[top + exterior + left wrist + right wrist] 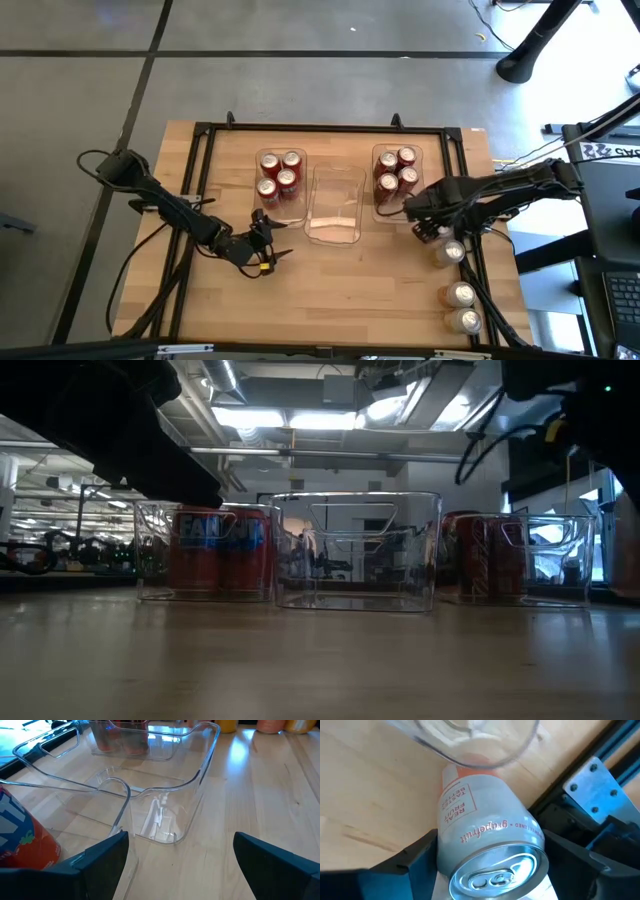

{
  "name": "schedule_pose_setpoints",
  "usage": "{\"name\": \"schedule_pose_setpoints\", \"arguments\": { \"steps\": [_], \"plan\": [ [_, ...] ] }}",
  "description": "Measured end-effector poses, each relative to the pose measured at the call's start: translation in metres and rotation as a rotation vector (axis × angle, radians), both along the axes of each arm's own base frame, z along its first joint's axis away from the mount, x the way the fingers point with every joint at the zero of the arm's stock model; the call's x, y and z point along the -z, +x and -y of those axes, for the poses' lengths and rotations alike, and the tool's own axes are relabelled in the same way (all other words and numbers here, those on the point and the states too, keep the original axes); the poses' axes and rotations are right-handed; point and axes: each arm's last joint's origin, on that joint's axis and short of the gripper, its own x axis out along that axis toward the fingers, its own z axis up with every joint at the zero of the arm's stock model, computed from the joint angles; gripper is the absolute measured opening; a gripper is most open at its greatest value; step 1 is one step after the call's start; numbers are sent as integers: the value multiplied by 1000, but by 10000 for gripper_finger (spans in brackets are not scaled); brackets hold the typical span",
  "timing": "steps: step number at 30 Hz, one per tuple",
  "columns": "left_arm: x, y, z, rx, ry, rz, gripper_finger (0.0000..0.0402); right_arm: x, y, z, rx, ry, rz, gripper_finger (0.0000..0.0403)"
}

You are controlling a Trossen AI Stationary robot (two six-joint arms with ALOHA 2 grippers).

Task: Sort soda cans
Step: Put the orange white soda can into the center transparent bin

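Note:
Four red soda cans (280, 175) stand in the left clear bin, and four more (397, 175) in the right clear bin. Three pale soda cans (458, 290) stand on the table's right side. A fourth pale can (485, 825), printed "grapefruit", sits between the fingers of my right gripper (490, 857), just near of the right bin (430, 228). My left gripper (262, 250) is open with nothing between its fingers. It hovers near of the left bin and faces the empty middle bin (150, 795). My right gripper pinches the pale can by its upper wall (445, 855), just below the silver top, between its two fingers, one on each side. The fingers come from above and point down. The can stands upright under them; the bin's corner hides its bottom.
The middle clear bin (335, 205) stands empty between the two filled ones. A black metal frame rail (600, 785) runs along the table's right edge, close to the held can. Bare wood lies along the near side of the table (340, 290).

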Motion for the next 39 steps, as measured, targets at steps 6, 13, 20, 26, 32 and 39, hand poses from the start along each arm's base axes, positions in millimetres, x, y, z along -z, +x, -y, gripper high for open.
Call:
{"name": "schedule_pose_setpoints", "arguments": {
  "steps": [6, 13, 20, 26, 32, 39],
  "plan": [
    [0, 0, 0, 1, 1, 0, 347, -17, 6, -1, 0, 9, 66, 291],
    [0, 0, 0, 1, 0, 0, 347, -40, 23, -4, -17, 83, 248, 291],
    [0, 0, 0, 3, -4, 2, 347, -64, 40, -7, -120, 103, 473, 291],
    [-1, 1, 1, 5, -14, 12, 347, -76, 54, -7, -215, 48, 638, 291],
    [-1, 6, 0, -6, -39, 51, 347, -82, 74, -7, -366, -65, 821, 291],
    [5, 15, -9, -74, -44, 64, 347, -77, 96, 0, -472, -203, 875, 291]
  ]
}}
